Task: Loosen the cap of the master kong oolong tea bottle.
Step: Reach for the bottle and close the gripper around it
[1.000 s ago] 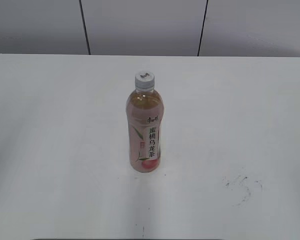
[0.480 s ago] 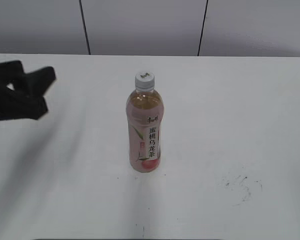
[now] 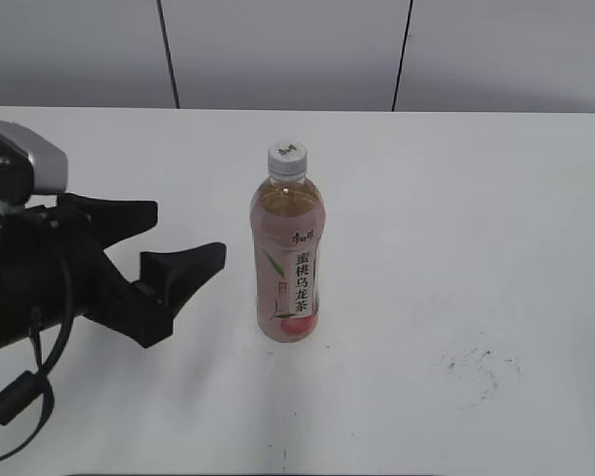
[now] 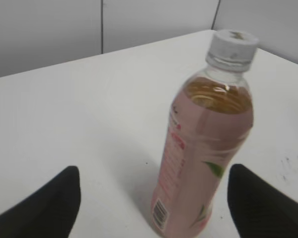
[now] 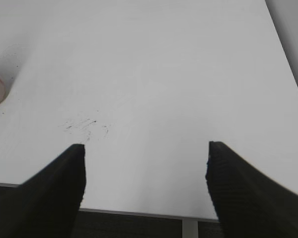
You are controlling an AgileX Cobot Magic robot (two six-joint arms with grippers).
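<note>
At the left, the black left gripper [image 3: 174, 243] has come much further in than half a second ago, now near the bottle's left side but apart from it, its fingers spread wide and empty. The tall clear plastic master kong oolong tea bottle [image 3: 289, 256] with pink wrap label stands upright at the middle of the white table [image 3: 456, 218], unmoved, its small pale ribbed cap [image 3: 287, 159] screwed on. Farther right lie dark scuff marks [image 3: 481, 367]. The right gripper [image 5: 145, 186] hangs spread open above the table's near right edge.
</note>
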